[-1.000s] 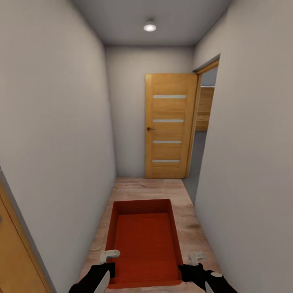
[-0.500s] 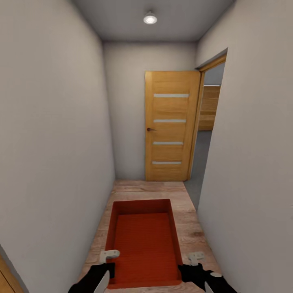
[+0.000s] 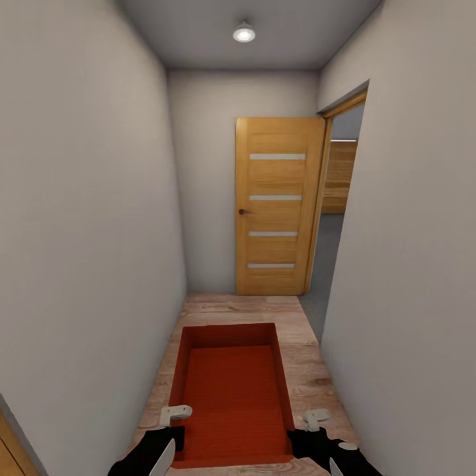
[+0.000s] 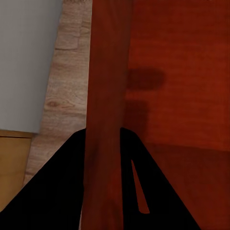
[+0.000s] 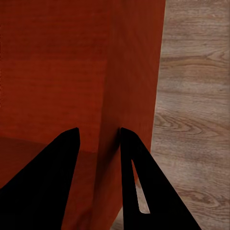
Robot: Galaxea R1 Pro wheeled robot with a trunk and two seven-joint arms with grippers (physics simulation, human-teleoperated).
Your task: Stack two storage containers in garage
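I hold one orange-red open-topped storage container (image 3: 231, 396) low in front of me, over the light wood plank floor of a narrow hallway. My left gripper (image 3: 173, 423) is shut on its left wall (image 4: 108, 96), one finger on each side of the wall. My right gripper (image 3: 316, 423) is shut on the right wall (image 5: 129, 72) in the same way. The bin is empty inside. In the wrist views the left gripper (image 4: 103, 136) and right gripper (image 5: 98, 132) both straddle a thin wall. Through a doorway (image 3: 334, 198) ahead on the right show a dark grey floor (image 3: 324, 264) and brown wooden slats (image 3: 338, 175).
Pale grey walls (image 3: 86, 231) close in on both sides. An open wooden door (image 3: 277, 205) with pale horizontal strips stands against the end wall beside the doorway. A ceiling light (image 3: 244, 31) is overhead. A wood door frame edge (image 3: 8, 449) shows at the lower left.
The camera has moved forward along the hallway: the door and doorway look a little larger and the wood frame at lower left has slid mostly out. The container stays held between both grippers.
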